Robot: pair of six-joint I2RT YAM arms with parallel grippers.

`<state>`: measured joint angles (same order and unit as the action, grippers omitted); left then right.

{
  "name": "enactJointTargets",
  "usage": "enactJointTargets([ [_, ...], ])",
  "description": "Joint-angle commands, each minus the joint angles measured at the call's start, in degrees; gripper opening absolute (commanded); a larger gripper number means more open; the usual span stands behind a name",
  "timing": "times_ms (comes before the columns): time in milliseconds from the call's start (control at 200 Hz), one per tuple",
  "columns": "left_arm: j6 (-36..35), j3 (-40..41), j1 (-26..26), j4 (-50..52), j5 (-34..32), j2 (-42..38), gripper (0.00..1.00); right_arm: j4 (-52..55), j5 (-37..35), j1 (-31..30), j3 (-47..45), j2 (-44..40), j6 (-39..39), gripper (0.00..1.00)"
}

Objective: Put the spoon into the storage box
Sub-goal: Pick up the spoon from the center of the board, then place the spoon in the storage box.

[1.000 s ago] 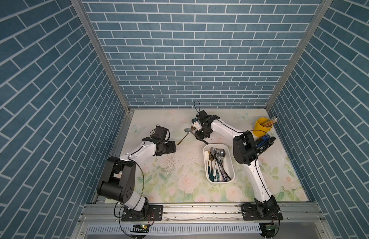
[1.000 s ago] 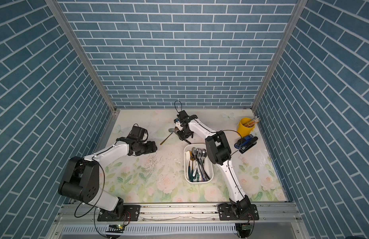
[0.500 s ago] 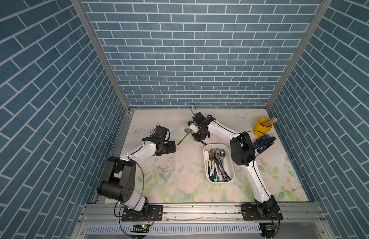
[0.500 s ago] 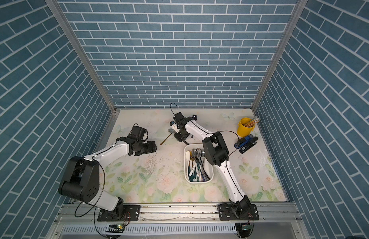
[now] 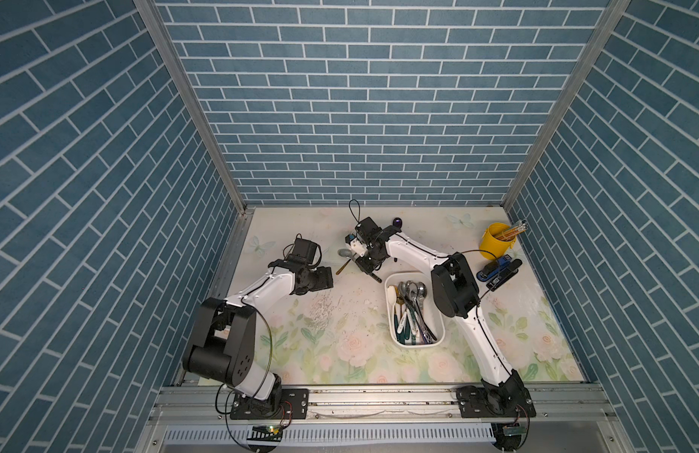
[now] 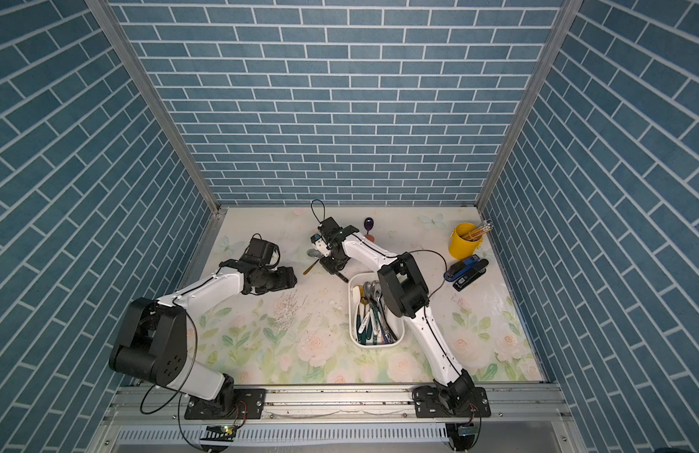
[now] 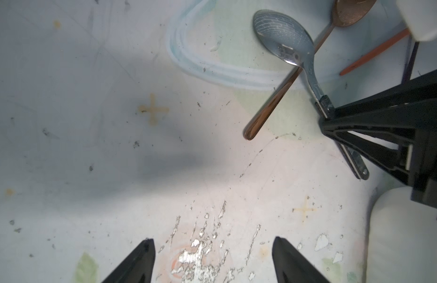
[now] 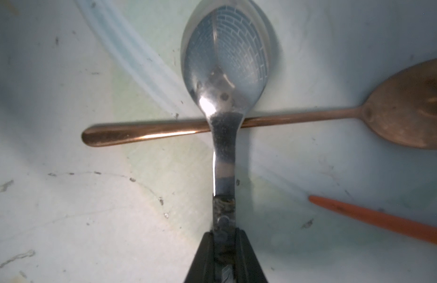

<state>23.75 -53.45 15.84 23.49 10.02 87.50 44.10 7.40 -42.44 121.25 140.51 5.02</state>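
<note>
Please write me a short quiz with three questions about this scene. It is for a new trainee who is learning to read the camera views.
1. True or false: the silver spoon lies inside the storage box.
2. What do the jaws of the right gripper close on?
A) nothing
B) the silver spoon's handle
C) the rim of the storage box
3. In the right wrist view, which thing crosses beneath the silver spoon's neck?

Key
1. False: it is on the table, outside the box.
2. B
3. The copper spoon; its handle passes under the neck.
</note>
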Motion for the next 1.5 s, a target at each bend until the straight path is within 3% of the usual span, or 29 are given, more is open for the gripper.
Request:
enactJointTargets([
  [0,-0.8,0.19,0.25,1.65,-1.23,-2.21,0.81,-2.4,2.25,-0.1,1.78,-3.76,-5.0,0.12],
  [225,-0.98,0.62,0.2,1.74,-1.66,-4.83,0.81,-1.91,1.81,-0.06,1.98,-7.09,-9.64,0.1],
  [415,-0.66,0.58,0.25,1.35,-0.54,-6.75,0.81,3.6,-3.79,-0.14,0.37,-12.66,-12.91,0.09],
  [620,-0.61,0.04,0.24,0.43,1.31,-6.67,0.81,2.76,-7.58,-0.57,-14.12,-26.66,-19.35,0.08],
  [820,-0.63,0.02,0.33,-0.78,2.42,-6.03,0.82,-1.01,-9.66,-1.11,-35.2,-42.68,-28.26,0.07],
  [1060,-0.01,-1.05,1.1,-1.29,3.74,-5.52,0.82,-4.02,-11.53,-2.39,-54.21,-54.59,-37.82,0.06],
  [1495,-0.36,-1.3,2.53,-1.74,3.71,-4.46,0.82,-14.7,-10.8,-3.01,-69.11,-56.08,-41.99,0.05],
])
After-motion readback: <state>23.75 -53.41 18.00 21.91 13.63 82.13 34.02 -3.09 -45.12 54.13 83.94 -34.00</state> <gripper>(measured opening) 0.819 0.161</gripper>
